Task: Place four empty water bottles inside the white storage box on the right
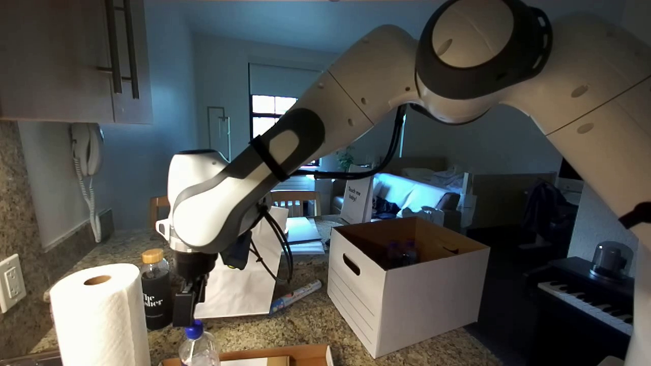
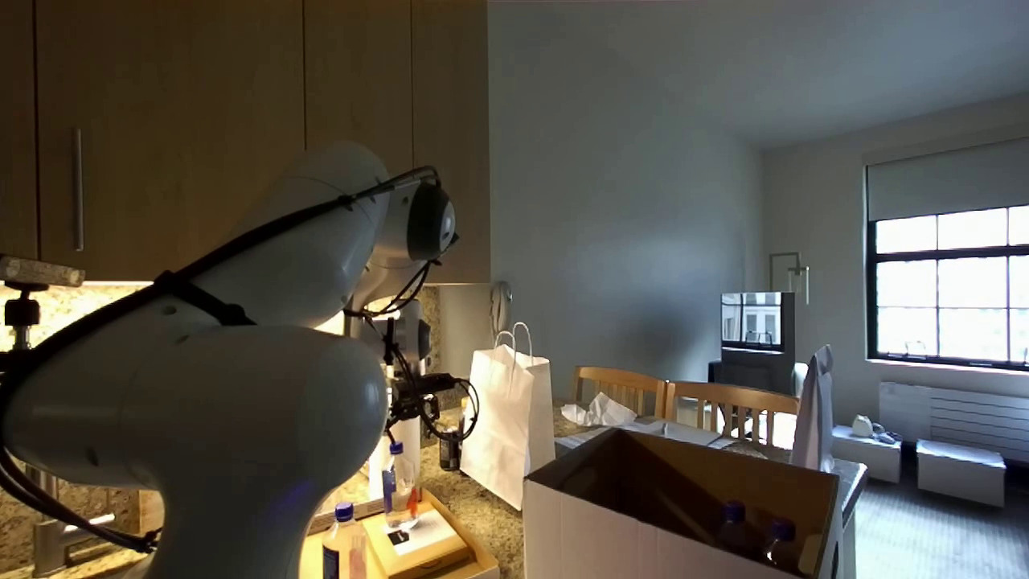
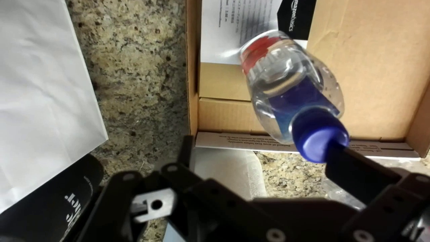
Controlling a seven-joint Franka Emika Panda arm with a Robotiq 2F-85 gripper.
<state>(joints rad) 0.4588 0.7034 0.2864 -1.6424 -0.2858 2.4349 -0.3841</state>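
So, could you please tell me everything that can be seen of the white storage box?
The white storage box is rectangular, white outside, brown inside, apparently cardboard. On one side, an oblong handle hole shows above printed lines. It stands upright, open at the top, on the speckled counter. Inside are two blue-capped bottles, partly hidden by its walls.

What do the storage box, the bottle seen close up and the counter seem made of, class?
Storage box: probably matt cardboard; thin flat walls, white outside, brown inside.
Bottle: probably glossy plastic; see-through, with bright highlights.
Counter: stone or imitation, speckled brown and black; polish unclear.
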